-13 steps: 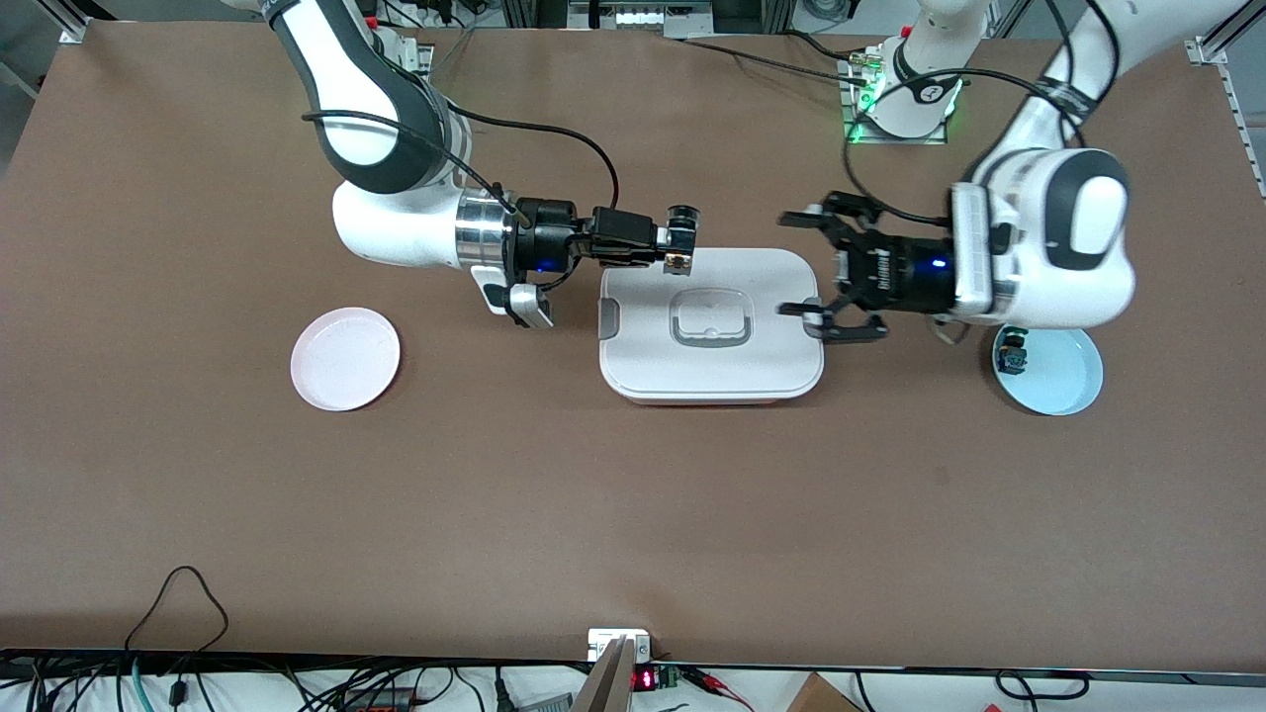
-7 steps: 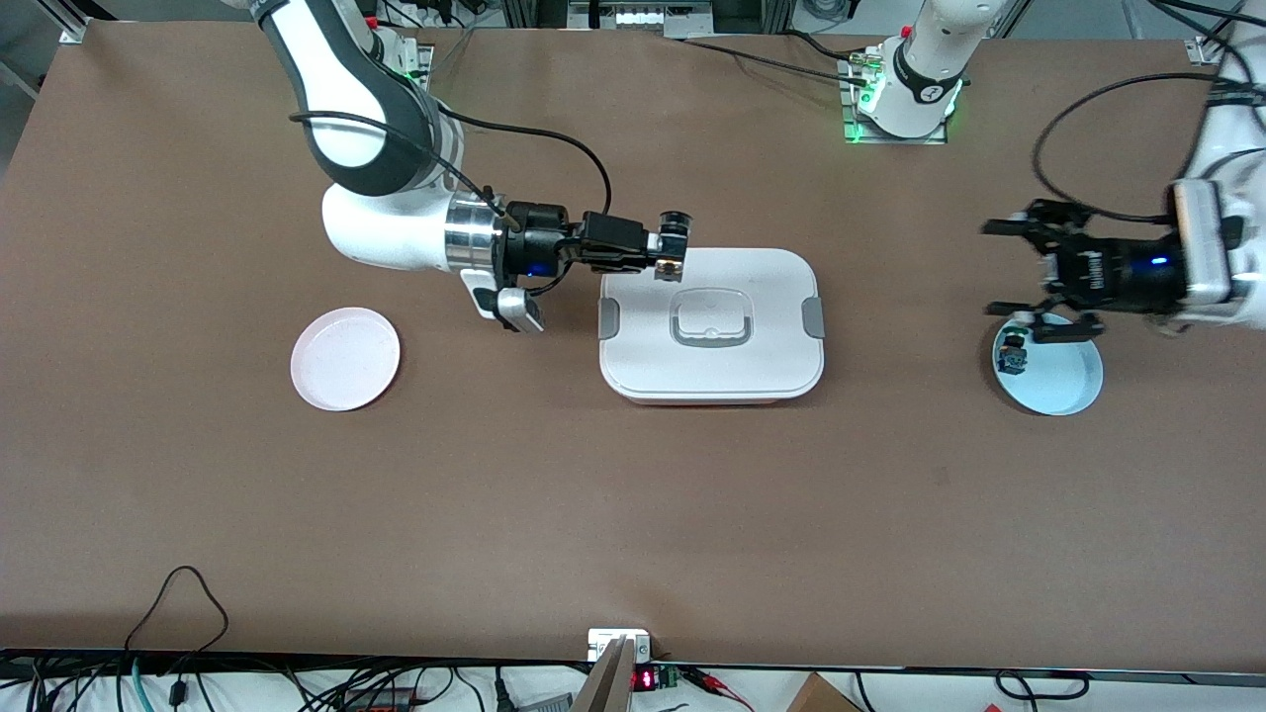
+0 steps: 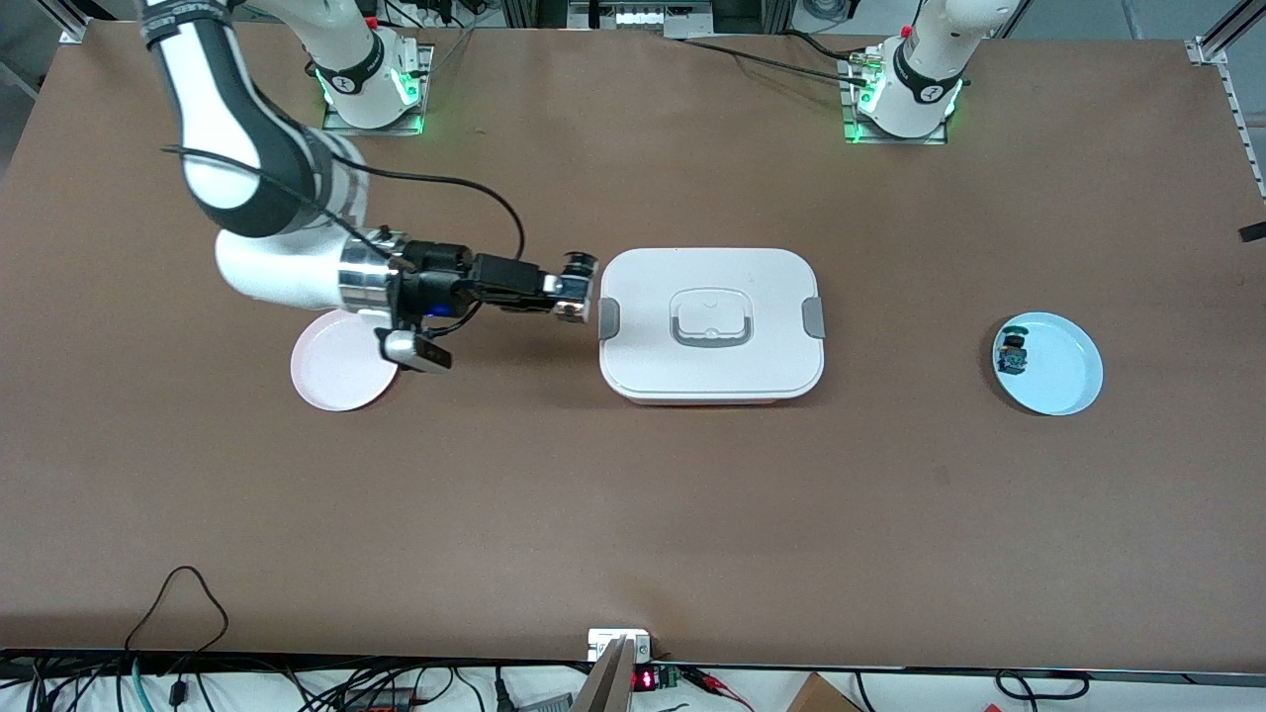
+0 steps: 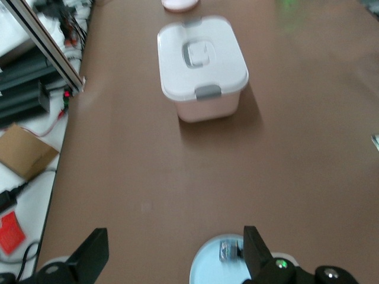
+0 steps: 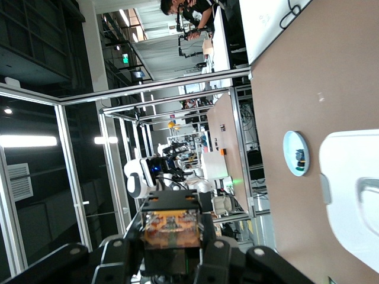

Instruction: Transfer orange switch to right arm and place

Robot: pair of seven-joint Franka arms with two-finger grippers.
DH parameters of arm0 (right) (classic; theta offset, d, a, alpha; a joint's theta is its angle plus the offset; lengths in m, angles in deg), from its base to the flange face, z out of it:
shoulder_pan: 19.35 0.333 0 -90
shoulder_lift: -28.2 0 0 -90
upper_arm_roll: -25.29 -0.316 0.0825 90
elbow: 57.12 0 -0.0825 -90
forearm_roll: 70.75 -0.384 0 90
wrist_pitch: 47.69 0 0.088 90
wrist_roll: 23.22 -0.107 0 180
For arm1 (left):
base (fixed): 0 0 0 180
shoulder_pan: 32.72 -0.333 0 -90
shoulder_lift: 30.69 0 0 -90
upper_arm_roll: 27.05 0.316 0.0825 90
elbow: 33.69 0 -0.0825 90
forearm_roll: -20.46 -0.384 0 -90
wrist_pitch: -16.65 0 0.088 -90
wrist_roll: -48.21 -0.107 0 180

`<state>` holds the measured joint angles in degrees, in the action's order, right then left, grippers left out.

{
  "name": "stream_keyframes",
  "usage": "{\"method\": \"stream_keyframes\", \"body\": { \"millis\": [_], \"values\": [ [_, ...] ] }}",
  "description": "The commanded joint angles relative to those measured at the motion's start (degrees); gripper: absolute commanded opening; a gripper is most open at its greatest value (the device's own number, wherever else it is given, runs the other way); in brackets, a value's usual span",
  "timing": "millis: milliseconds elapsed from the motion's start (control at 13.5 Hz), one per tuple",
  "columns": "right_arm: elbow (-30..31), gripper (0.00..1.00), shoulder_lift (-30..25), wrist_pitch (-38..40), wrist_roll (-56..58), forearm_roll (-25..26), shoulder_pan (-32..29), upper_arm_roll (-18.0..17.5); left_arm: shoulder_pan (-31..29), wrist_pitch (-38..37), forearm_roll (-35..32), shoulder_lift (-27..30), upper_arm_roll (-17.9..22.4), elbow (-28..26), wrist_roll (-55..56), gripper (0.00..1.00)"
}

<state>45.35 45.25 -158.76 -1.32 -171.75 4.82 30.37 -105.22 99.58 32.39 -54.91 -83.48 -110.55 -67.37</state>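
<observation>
only orange switch (image 5: 172, 229) in right end effector (image 3: 574, 293)

My left gripper (image 4: 172, 260) cut off at the wrist view's edge, only two finger stubs showing; pink plate (image 3: 336, 371) partly under my right arm's wrist; switch on the blue plate (image 3: 1013, 352) too small to make out

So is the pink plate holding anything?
No, the pink plate shows only its bare surface; the right arm's wrist just overlaps its edge from above.
</observation>
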Motion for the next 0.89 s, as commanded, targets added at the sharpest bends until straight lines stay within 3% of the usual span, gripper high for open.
{"method": "stream_keyframes", "body": {
  "millis": [0, 223, 445, 668, 816],
  "values": [
    [3.8, 0.0, -3.1, 6.4, 0.8, 6.3, -5.9, -0.6, 7.3, -1.0, -14.2, -0.7, -0.5, 7.7, 0.8, 1.0],
    [4.2, 0.0, -3.7, 12.7, 0.9, 15.8, -11.7, -0.6, 16.1, -0.9, -25.2, 2.4, -0.7, 11.0, 0.8, 1.0],
    [4.1, 0.0, -4.0, 16.3, 1.0, 26.3, -15.1, -0.5, 21.5, -0.9, -31.1, 7.2, -0.7, 11.7, 1.7, 1.0],
    [4.1, 0.0, -4.5, 17.0, 1.0, 40.1, -17.3, -0.5, 22.4, -0.5, -33.1, 16.8, -0.2, 8.3, 16.2, 1.0],
    [4.0, 0.0, -4.6, 16.1, 0.7, 48.0, -17.7, -0.2, 24.8, -1.3, -33.0, 19.9, 0.9, 6.4, 25.1, 1.0]
  ]
}}
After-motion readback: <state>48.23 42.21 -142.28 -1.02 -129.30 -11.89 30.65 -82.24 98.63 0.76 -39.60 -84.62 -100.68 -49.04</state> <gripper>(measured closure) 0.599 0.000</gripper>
